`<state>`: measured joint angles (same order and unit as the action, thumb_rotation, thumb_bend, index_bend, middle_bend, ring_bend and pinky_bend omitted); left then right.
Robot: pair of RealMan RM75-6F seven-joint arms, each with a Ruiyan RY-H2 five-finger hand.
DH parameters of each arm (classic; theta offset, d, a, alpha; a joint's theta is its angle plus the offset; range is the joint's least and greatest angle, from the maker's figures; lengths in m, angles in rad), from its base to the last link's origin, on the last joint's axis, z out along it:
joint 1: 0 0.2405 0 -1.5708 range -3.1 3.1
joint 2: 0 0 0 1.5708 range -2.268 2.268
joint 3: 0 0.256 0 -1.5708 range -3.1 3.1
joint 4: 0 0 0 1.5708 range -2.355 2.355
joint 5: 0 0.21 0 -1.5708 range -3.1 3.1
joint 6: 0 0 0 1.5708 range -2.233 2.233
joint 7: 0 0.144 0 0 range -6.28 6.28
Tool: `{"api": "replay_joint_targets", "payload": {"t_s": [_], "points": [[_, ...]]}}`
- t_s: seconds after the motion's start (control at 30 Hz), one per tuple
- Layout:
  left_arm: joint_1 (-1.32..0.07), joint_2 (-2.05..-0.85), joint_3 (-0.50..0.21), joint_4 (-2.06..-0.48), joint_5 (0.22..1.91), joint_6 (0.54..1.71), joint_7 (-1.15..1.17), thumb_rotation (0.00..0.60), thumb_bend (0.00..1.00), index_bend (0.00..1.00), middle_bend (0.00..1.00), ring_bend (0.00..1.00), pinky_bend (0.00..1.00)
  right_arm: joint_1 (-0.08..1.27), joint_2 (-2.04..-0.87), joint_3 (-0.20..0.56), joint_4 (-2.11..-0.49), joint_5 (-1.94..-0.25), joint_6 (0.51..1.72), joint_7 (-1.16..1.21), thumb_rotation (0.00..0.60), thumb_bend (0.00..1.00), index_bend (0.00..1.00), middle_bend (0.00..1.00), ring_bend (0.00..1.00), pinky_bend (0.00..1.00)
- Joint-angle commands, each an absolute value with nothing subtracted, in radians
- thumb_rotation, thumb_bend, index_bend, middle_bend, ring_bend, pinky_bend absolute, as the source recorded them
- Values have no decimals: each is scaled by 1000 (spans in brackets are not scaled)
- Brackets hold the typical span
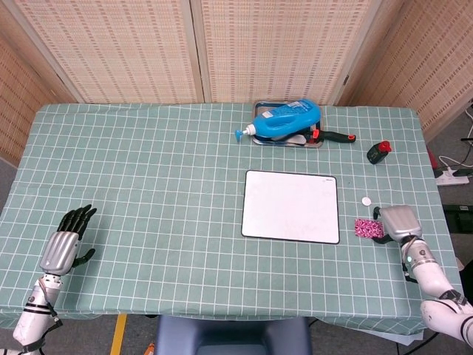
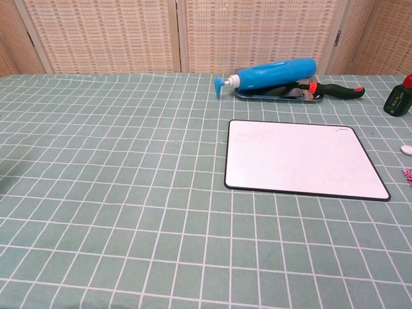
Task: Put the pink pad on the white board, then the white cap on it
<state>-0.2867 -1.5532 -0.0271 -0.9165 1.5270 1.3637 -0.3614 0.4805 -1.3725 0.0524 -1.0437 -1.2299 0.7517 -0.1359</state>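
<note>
**Right hand at the pink pad, first pick not yet made**

The white board (image 1: 290, 206) lies bare on the counter (image 1: 148, 185), so neither part of the task is done. The pink pad (image 1: 368, 228) rests on the cloth just off the board's right edge, near its lower corner. The white cap (image 1: 366, 200) sits a little beyond the pad, further from the robot, also just right of the board and apart from it.

The right hand (image 1: 396, 223) is low on the counter at the pad's far side from the board, its fingers turned down toward the pad's edge. Whether they touch the pad or pinch it cannot be told from the head view; the pad looks flat on the cloth, so I judge it not yet lifted. The chest view shows only a sliver of the pad at its right border and no hand.

The left hand (image 1: 65, 242) lies well away from the board, near the counter's front left corner, fingers spread and holding nothing.

The step in hand is grasping the pad. Next it calls for a firm pinch on the thin, flat pad, a lift, and a short carry leftward onto the board, leaving the cap undisturbed.
</note>
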Motion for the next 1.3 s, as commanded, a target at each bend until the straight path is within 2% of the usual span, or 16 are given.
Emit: {"api": "replay_joint_targets", "payload": {"t_s": [0.03, 0.47, 0.53, 0.63, 0.73, 1.3], "points": [[-288, -1552, -27, -917, 1526, 1361, -363, 600, 218, 0, 0, 0, 0, 485, -1367, 51, -1049, -1228, 744, -142, 493, 199, 381, 962, 985, 1000], [-290, -1551, -28, -916, 1525, 1355, -377, 600, 218, 0, 0, 0, 0, 491, -1340, 36, -1084, -1234, 741, -169, 505, 190, 330, 962, 985, 1000], [-290, -1551, -28, -916, 1525, 1354, -377, 600, 218, 0, 0, 0, 0, 491, -1337, 34, -1089, -1237, 743, -172, 525, 159, 305, 962, 985, 1000], [-290, -1551, -28, -915, 1525, 1355, -375, 600, 219, 0, 0, 0, 0, 492, -1336, 33, -1091, -1234, 742, -177, 594, 130, 276, 962, 984, 1000], [-290, -1551, -28, -916, 1524, 1353, -377, 600, 219, 0, 0, 0, 0, 493, -1336, 33, -1089, -1227, 739, -184, 600, 129, 266, 962, 984, 1000], [-291, -1547, -28, -919, 1522, 1347, -386, 600, 218, 0, 0, 0, 0, 504, -1367, 39, -1071, -1202, 725, -189, 600, 126, 362, 964, 984, 1000]]}}
